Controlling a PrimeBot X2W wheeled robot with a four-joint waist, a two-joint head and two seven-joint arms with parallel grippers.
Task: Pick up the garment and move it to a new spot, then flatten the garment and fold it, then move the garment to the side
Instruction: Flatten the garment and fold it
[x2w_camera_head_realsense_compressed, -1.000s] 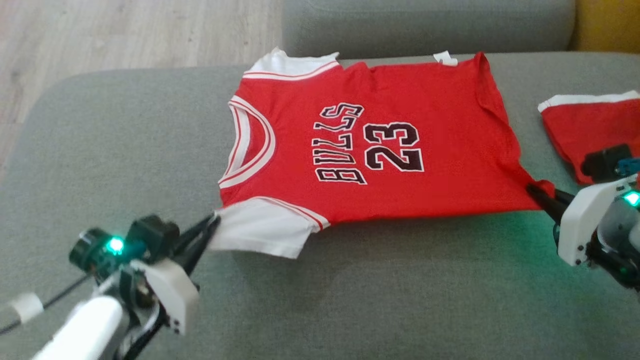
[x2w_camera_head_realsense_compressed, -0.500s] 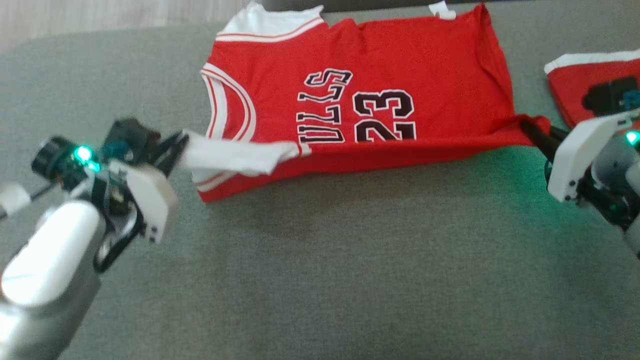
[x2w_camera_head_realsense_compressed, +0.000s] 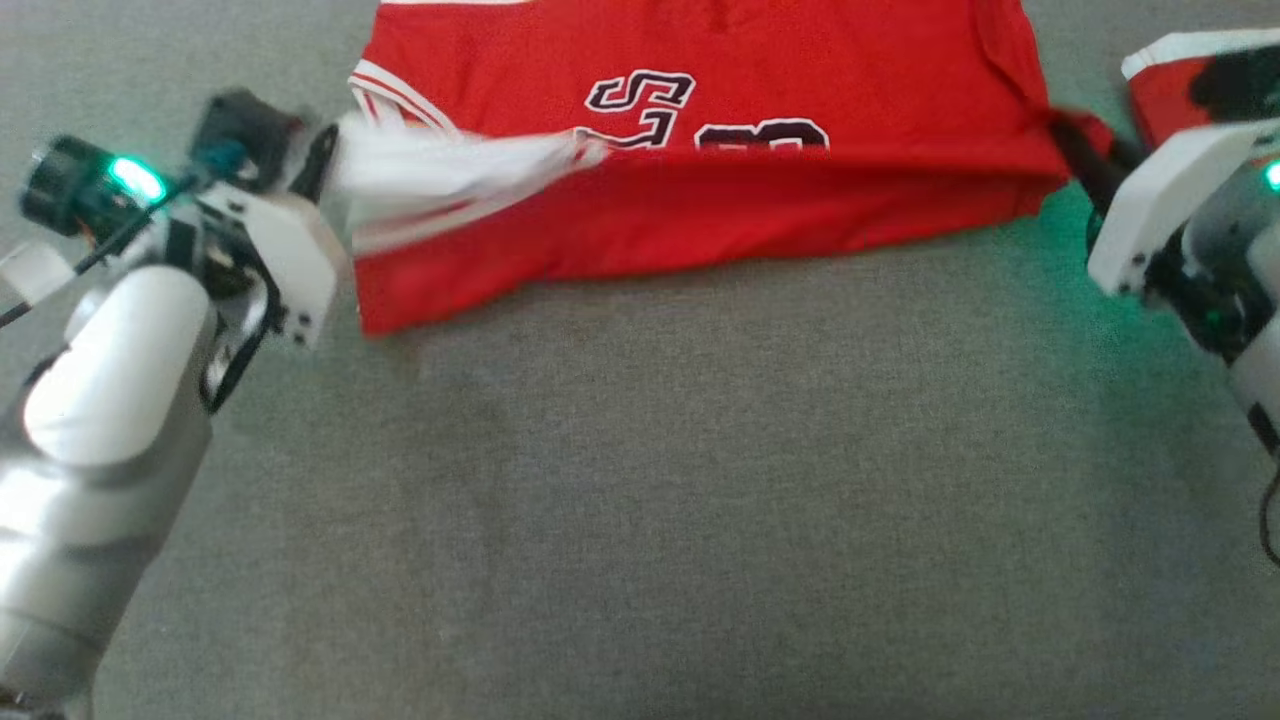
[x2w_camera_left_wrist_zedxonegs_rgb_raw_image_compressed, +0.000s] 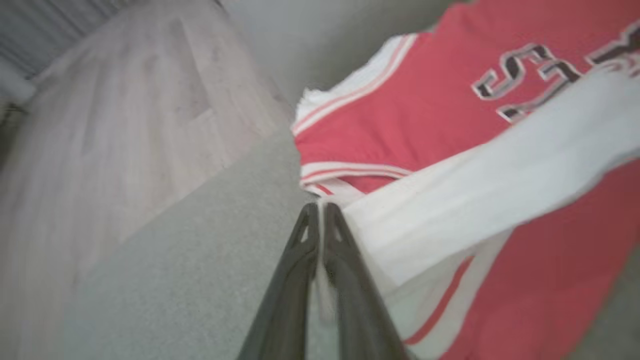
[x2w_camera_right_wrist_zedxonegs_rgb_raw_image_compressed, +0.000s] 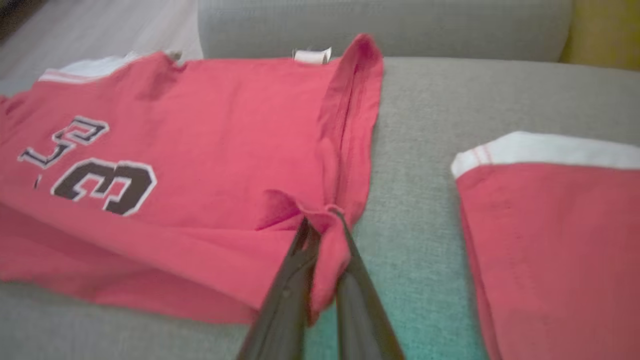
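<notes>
Left gripper (x2w_camera_head_realsense_compressed: 325, 165) at the upper left of the head view, carried on a pale forearm slanting up from the lower left corner, fingers aimed right toward the cloth. Pinched tight on the tip of the white sleeve (x2w_camera_head_realsense_compressed: 450, 165) of the red jersey (x2w_camera_head_realsense_compressed: 700, 215), that sleeve drawn out into a taut, blurred band across the jersey's front. From the left wrist, the same hold up close: left gripper (x2w_camera_left_wrist_zedxonegs_rgb_raw_image_compressed: 320, 215) with both dark fingers pressed together, a sliver of white sleeve (x2w_camera_left_wrist_zedxonegs_rgb_raw_image_compressed: 500, 190) caught between them, jersey (x2w_camera_left_wrist_zedxonegs_rgb_raw_image_compressed: 425, 115) beyond, pale wooden floor (x2w_camera_left_wrist_zedxonegs_rgb_raw_image_compressed: 125, 125) off to the side. Right gripper (x2w_camera_head_realsense_compressed: 1075, 150) at the upper right, white wrist housing angled in from the right edge, fingers pointing left. Clamped on a bunched corner of the red hem; from the right wrist, right gripper (x2w_camera_right_wrist_zedxonegs_rgb_raw_image_compressed: 322, 225) with that red corner hanging down between the two fingers. Jersey (x2w_camera_right_wrist_zedxonegs_rgb_raw_image_compressed: 200, 125) spread on the grey sofa cushion (x2w_camera_head_realsense_compressed: 640, 500) near the top of the head view, its near part doubled over the printed front and hiding the lower half of the black lettering and number. Just beside it on the right, apart from it, a second red garment (x2w_camera_right_wrist_zedxonegs_rgb_raw_image_compressed: 550, 240) with a white band, lying flat on the same cushion.
</notes>
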